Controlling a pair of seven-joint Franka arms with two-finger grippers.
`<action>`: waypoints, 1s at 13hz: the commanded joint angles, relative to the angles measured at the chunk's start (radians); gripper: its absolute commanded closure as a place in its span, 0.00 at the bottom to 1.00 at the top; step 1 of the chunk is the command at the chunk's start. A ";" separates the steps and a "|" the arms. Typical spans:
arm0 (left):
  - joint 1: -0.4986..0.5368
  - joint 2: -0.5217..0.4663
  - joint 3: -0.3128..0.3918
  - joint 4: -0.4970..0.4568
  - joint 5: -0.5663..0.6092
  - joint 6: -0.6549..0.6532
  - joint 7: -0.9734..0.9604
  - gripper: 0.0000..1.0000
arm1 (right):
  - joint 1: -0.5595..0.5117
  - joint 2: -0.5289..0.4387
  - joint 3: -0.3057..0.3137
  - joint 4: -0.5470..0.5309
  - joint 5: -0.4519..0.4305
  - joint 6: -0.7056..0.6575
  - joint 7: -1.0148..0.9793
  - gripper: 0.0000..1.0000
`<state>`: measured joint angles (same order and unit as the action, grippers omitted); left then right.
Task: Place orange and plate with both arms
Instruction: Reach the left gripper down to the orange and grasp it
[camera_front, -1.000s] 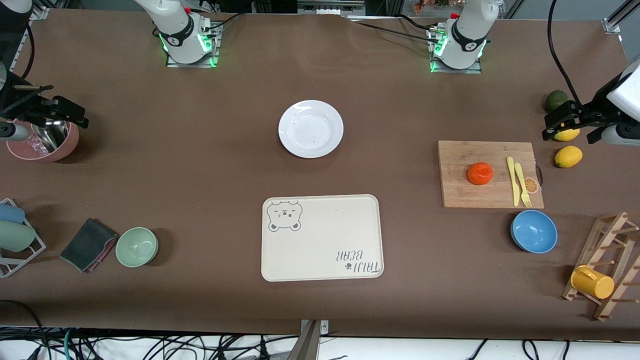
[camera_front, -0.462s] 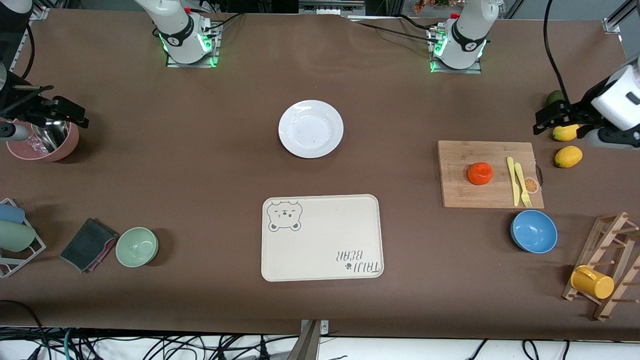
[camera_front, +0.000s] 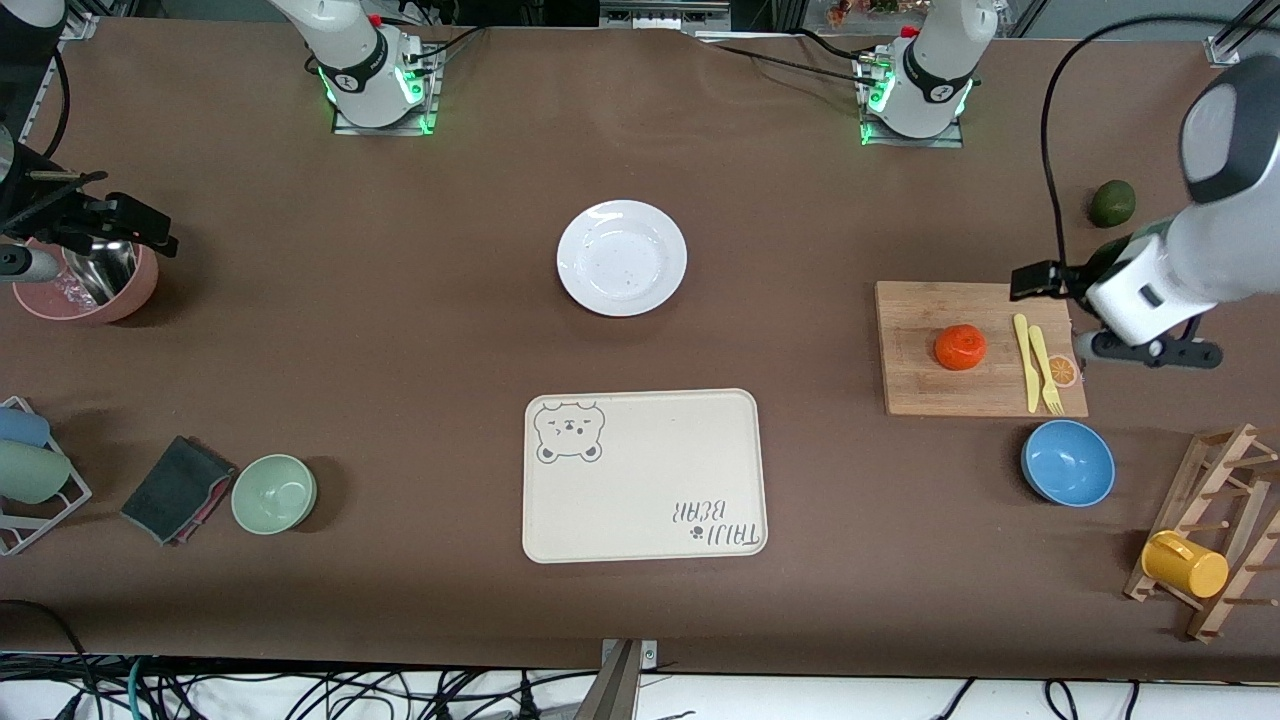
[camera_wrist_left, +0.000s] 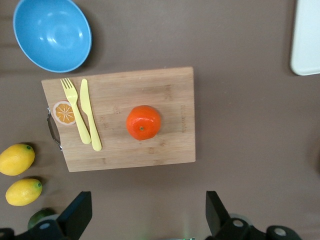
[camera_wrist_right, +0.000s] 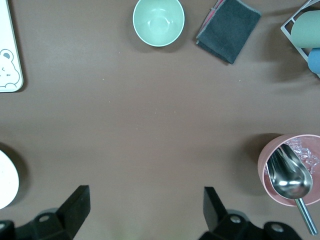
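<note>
Front view: left gripper (camera_front: 1045, 281) has swung over cutting board (camera_front: 920, 395).

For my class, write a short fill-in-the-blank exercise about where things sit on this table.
1. The orange rests on the wooden ____.
2. Beside the orange lie a yellow knife and a yellow ____.
3. The bowl nearer the front camera than that wooden thing is ____ in colour.
4. The white plate holds ____.

Missing words: cutting board; fork; blue; nothing
</note>
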<state>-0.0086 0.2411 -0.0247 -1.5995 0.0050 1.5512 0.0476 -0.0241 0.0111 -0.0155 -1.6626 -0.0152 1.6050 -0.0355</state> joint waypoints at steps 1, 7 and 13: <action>-0.007 0.050 0.000 -0.013 0.061 0.044 0.017 0.00 | 0.004 0.006 -0.004 0.020 0.014 -0.013 0.005 0.00; 0.036 0.033 0.000 -0.311 0.055 0.364 0.020 0.00 | 0.004 0.006 -0.004 0.021 0.012 -0.011 0.006 0.00; 0.041 0.084 0.000 -0.468 0.047 0.569 0.015 0.00 | 0.006 0.006 -0.004 0.021 0.012 -0.010 0.006 0.00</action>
<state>0.0299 0.3220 -0.0230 -2.0513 0.0437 2.0938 0.0485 -0.0239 0.0114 -0.0155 -1.6615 -0.0150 1.6052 -0.0355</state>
